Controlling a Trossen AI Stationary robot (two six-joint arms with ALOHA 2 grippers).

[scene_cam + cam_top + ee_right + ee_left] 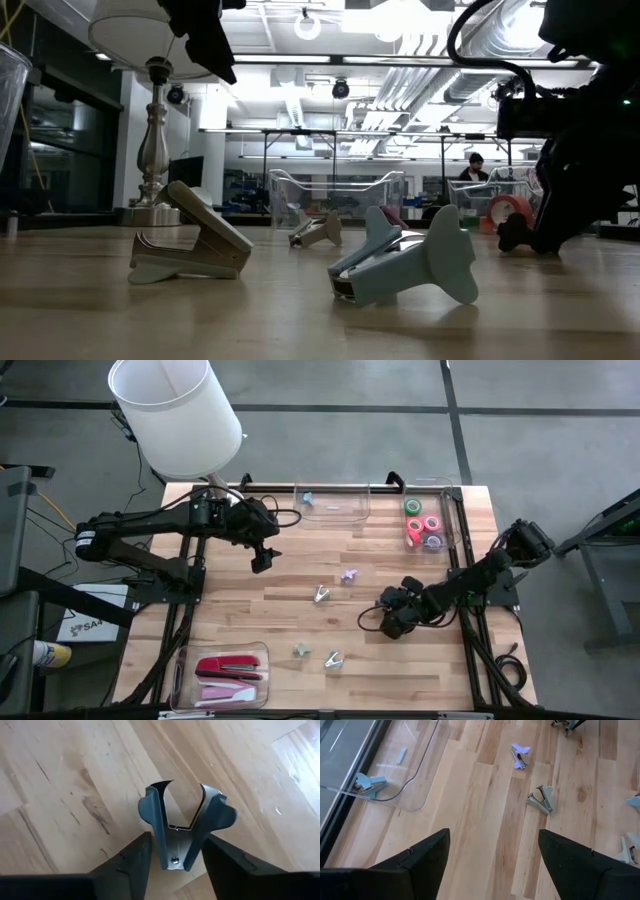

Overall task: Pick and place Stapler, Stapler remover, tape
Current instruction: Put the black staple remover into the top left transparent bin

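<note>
- Dark blue-grey staple remover [182,827] sat between the right gripper [175,860] fingers, both fingers closing on it, not yet gripping it; wood tabletop [60,780] right below it. Only the right wrist view showed this remover; from above the gripper body hid it.
- High view: right gripper [397,615] low over the table's right-centre, near the front half.
- Other removers loose on the table [260,600] in high view: lilac one [348,575] and grey one [320,595] mid-table, pale green one [301,651] and silvery one [333,659] nearer the front edge.
- Low view gave the last two close up: beige-grey remover [190,245] on its side, pale blue-green remover [405,265] beside it; high view couldn't show how they leaned.
- Tape rolls [422,525], green, pink, red & purple, in the clear bin [452,520] at the far right; low view only caught a red roll [507,210] through the bin wall.
- Staplers [228,667], red over pink, in the clear tray [182,670] at front left, seen in high view only.
- Far-centre clear tray [332,502] held one light-blue remover [308,498]; left wrist view showed it too [370,783].
- Left gripper [262,557] hung above the table, left of centre, fingers [420,857] spread wide, nothing between them.
- Lamp [175,415] w/ white shade at the far-left corner.
- Low view: a person [472,168] far back in the room.
</note>
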